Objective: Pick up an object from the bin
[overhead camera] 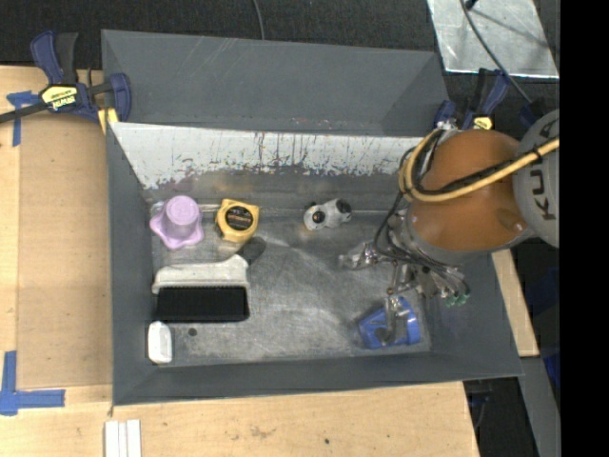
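**Jaws down over a blue thing, near-right corner of the bin**

Jaws: state not readable. The metal linkage sits right above the blue thing, and I cannot tell whether they stand apart, together, or clamped on it.

Left to right across the bin (285, 84):
- Small white block (159, 342), near-left corner, lying right up against the near-left end of the brush.
- Purple cup (176, 222), mouth down, by the far wall.
- Brush (202, 294) with a white back and black bristle face, just in front of the cup, lying left-right.
- Yellow tape measure (236, 219), just right of the cup.
- Small grey-and-white piece (326, 214), mid-bin at the far wall; kind uncertain.
- Open floor through the middle, well apart from everything.
- Blue thing (390, 329), near-right, close to the near wall and directly beneath the jaws. Its upper part is hidden by them.
- Orange cover (466, 198) of the wrist, above and to the right, with cables looped over it.

Handling, as a judgement: the blue thing looks small and light, probably moulded plastic with uneven faces, so stiff enough to pinch but apt to twist or slide on smooth sides. Best hold: across its narrow width, near the middle.

Heading: the long axis seems to run roughly left-right along the near wall, slightly tilted; which end is the front I cannot say
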Controlling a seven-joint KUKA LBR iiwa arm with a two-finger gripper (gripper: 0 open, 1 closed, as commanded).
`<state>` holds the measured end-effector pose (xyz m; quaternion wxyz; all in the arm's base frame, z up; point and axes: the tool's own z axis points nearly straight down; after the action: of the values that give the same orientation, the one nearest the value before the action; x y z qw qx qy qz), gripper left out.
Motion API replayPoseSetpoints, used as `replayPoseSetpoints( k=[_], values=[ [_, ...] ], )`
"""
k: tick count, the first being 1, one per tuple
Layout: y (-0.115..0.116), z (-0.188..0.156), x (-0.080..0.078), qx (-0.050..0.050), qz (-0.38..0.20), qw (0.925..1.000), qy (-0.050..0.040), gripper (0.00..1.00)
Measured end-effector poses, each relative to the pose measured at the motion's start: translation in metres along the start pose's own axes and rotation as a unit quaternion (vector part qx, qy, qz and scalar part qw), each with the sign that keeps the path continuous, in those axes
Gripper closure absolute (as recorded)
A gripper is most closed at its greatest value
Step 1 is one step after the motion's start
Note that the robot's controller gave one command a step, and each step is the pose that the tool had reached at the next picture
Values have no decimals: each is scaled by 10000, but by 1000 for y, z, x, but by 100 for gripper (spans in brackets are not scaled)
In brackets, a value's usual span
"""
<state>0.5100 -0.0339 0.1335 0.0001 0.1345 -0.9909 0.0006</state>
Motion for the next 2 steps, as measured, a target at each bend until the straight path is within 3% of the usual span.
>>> replayPoseSetpoints(
  k=[1,2],
  values=[
    [-11,5,8,-6,643,9979,-4,0],
    [-27,60,27,22,-870,9962,-95,100]
  ],
)
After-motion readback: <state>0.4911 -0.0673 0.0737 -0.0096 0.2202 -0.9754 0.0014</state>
